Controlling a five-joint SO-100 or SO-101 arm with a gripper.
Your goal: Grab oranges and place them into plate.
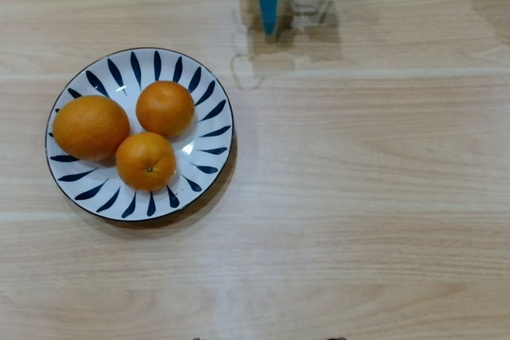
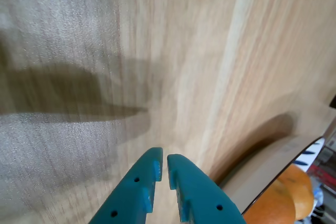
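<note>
In the overhead view three oranges lie together inside the white, blue-petalled plate [image 1: 209, 129] at the left: a larger one [image 1: 90, 127] on the left, one [image 1: 165, 108] at the top and one [image 1: 146, 161] at the bottom. My blue gripper [image 1: 269, 28] sits at the top edge, well right of the plate and apart from it. In the wrist view the gripper [image 2: 164, 155] is shut with nothing between its fingers, over bare wood. The plate's rim [image 2: 273, 174] and part of an orange [image 2: 281, 198] show at the bottom right corner.
A light wooden table [image 1: 366, 181] spreads to the right of and below the plate. The arm's shadow falls on the wood near the top of the overhead view.
</note>
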